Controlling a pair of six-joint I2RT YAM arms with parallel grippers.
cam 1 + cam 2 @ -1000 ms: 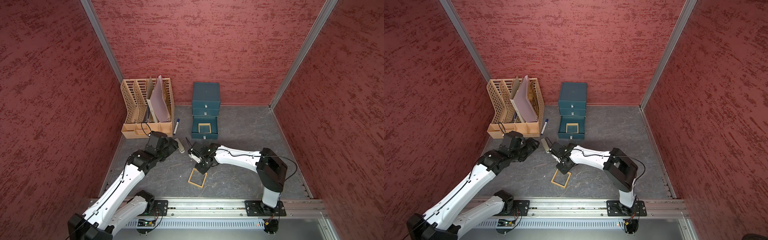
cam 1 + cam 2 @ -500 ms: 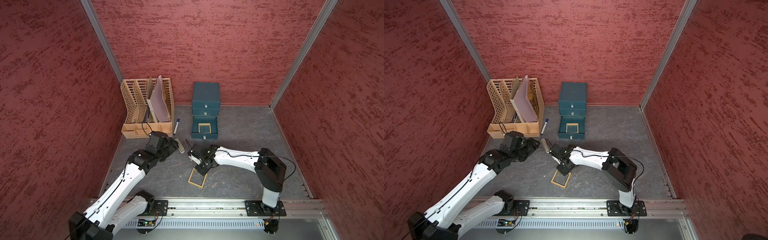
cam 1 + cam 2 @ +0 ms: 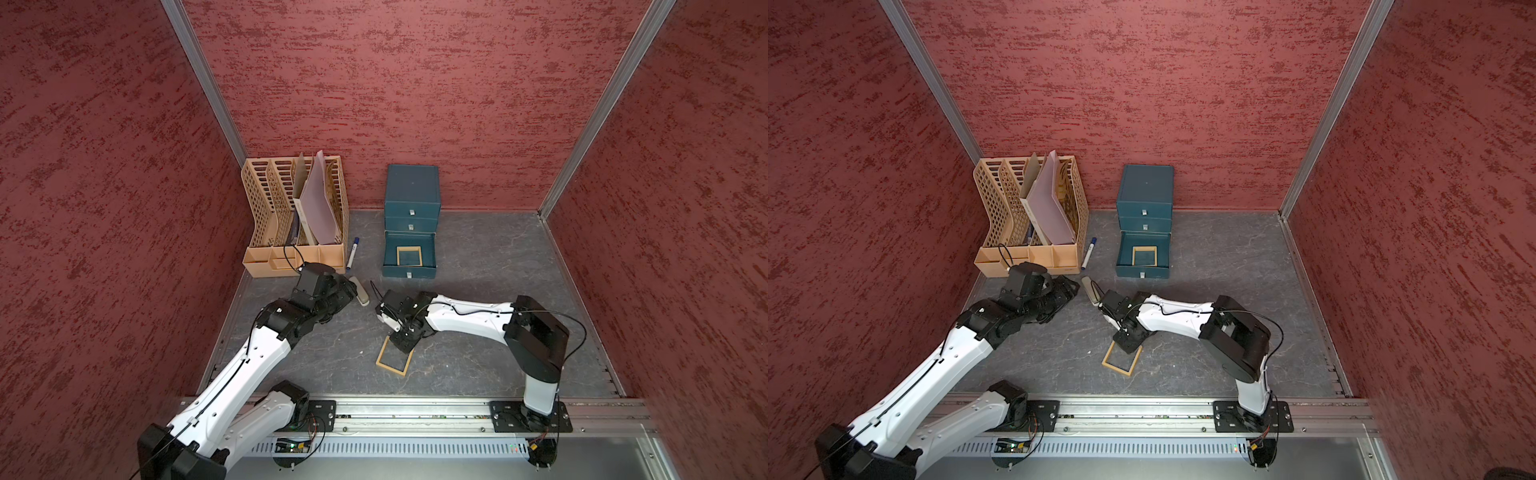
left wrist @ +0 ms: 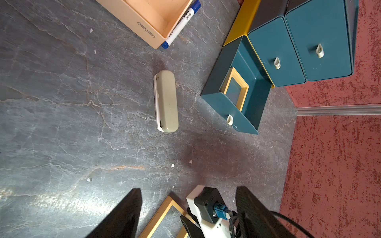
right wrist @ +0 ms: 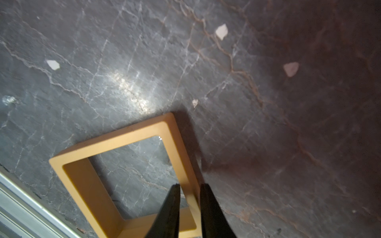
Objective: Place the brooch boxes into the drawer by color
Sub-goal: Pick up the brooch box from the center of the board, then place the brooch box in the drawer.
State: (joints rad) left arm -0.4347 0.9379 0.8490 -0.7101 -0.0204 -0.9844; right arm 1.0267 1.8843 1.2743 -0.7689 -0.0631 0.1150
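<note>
Right claw (image 5: pixel 189 185) pinching the tan brooch box (image 5: pixel 123 139) by its rim; left claw (image 4: pixel 186 188) spread, empty.
The thin-rim grip could slip, dropping the box short of the drawer (image 3: pixel 409 272) at 12 o'clock.

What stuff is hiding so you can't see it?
Inside the two shut drawers: their fronts hide it, top and left wrist views.
Loose tan box: right gripper covers one corner in both top views; right wrist picture's edge cuts it.
Whether that gripper squeezes yet: too close.
</note>
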